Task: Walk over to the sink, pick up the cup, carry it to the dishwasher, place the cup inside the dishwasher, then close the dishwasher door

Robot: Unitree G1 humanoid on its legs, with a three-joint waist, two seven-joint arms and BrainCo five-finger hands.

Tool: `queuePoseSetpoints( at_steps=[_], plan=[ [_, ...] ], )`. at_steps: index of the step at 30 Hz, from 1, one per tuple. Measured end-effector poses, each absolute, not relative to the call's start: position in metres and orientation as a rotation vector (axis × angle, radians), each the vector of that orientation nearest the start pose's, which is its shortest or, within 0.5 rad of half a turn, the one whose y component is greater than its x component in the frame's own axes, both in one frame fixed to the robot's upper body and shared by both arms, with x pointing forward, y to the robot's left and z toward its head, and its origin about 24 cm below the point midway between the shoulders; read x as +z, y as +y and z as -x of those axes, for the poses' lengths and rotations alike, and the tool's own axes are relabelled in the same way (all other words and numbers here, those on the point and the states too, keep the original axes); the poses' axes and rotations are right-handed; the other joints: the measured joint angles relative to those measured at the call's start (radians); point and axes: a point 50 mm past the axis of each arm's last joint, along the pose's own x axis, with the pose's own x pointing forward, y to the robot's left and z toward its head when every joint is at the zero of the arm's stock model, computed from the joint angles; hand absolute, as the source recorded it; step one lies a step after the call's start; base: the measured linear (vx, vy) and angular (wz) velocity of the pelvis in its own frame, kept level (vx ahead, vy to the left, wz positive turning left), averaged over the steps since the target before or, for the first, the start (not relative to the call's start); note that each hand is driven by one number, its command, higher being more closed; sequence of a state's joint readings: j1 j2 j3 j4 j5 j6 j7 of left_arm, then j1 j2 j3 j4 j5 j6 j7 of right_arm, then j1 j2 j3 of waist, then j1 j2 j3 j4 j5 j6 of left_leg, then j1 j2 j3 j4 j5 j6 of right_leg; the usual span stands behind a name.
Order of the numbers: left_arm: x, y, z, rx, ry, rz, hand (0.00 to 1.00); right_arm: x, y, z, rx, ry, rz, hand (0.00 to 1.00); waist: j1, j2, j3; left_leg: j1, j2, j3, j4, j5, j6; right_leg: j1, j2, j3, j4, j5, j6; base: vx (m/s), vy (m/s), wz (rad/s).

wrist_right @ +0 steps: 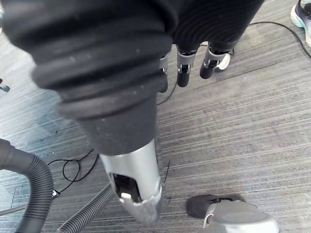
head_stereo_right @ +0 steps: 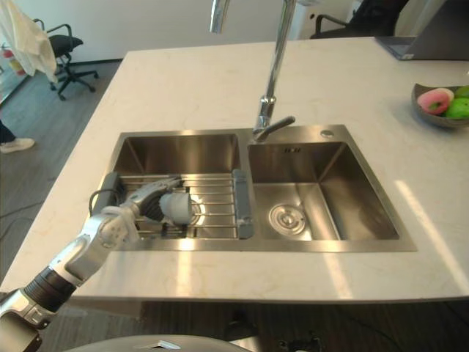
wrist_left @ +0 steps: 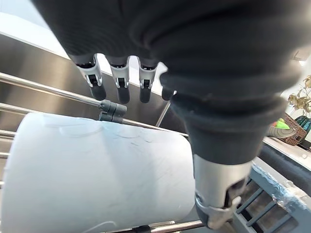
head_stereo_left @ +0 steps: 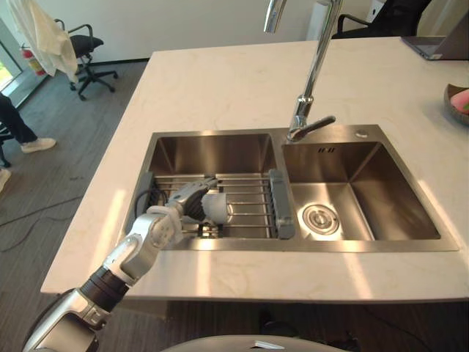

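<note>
Stainless steel sink point(head_stereo_left: 293, 244), two basins, sunk into a pale marbled counter point(head_stereo_left: 220, 88). Across the left basin, a wire rack point(head_stereo_left: 253, 198) with grey end pieces; on its bars, near the front wall, the cup point(head_stereo_left: 218, 207), whitish and smooth, lying on its side. Left hand point(head_stereo_left: 176, 207) reached down into that basin from the near left corner and laid over the cup: fingers point(wrist_left: 120, 90) straight and side by side above its upper side, dark tips just past it over a rack bar, thumb point(wrist_left: 221, 194) down along the opposite side, cup in the gap between. Not curled round it; actual contact impossible to judge. Right hand point(wrist_right: 136, 179) hanging well away from the sink over grey ribbed floor point(wrist_right: 243, 121), fingers loose and apart, holding nothing. Behind the divider between the basins, a tall chrome faucet point(head_stereo_left: 314, 70), lever pointing right. In the bare right basin, a round drain point(head_stereo_left: 320, 218). At the counter's far right edge, a dark bowl point(head_stereo_right: 432, 117) with pink and green fruit point(head_stereo_right: 434, 100). Beyond the counter's left side, a black office chair point(head_stereo_left: 89, 45) draped with pale cloth, and a person's white shoe point(head_stereo_left: 38, 144) on the floor.
</note>
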State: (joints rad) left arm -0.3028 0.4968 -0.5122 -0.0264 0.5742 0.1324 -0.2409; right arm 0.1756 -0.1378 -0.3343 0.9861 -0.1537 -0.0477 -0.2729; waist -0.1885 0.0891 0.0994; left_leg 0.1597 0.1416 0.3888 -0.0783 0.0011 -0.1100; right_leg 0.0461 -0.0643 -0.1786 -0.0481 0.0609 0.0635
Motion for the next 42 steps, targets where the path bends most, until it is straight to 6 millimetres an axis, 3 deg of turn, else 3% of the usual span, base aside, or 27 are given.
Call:
queuePoseSetpoints(
  at_steps=[17, 31, 42],
  plan=[
    [0.059, 0.131, -0.284, -0.603, 0.013, -1.235, 0.0, -0.14, -0.275, -0.068, -0.588, 1.039, 0.29, 0.0, -0.006, 0.016, -0.002, 0.001, -0.009, 0.009, 0.0, -0.004, 0.004, 0.008, -0.002, 0.003, -0.027, 0.015, 0.003, -0.02, -0.007, -0.02],
    [0.046, 0.129, -0.281, -0.652, 0.053, -1.266, 0.0, -0.14, -0.275, -0.068, -0.587, 1.038, 0.28, 0.0, -0.018, 0.019, -0.003, 0.002, -0.01, 0.021, -0.001, -0.005, 0.004, 0.008, -0.002, 0.009, -0.032, 0.024, 0.004, -0.01, -0.005, -0.01],
    [0.026, 0.131, -0.291, -0.67, 0.182, -1.322, 0.0, -0.141, -0.274, -0.068, -0.565, 1.042, 0.266, 0.0, -0.032, 0.028, -0.009, 0.014, -0.011, 0.04, -0.005, -0.012, 0.002, 0.007, -0.001, 0.033, -0.032, 0.027, 0.005, -0.03, -0.017, -0.06]
  ],
)
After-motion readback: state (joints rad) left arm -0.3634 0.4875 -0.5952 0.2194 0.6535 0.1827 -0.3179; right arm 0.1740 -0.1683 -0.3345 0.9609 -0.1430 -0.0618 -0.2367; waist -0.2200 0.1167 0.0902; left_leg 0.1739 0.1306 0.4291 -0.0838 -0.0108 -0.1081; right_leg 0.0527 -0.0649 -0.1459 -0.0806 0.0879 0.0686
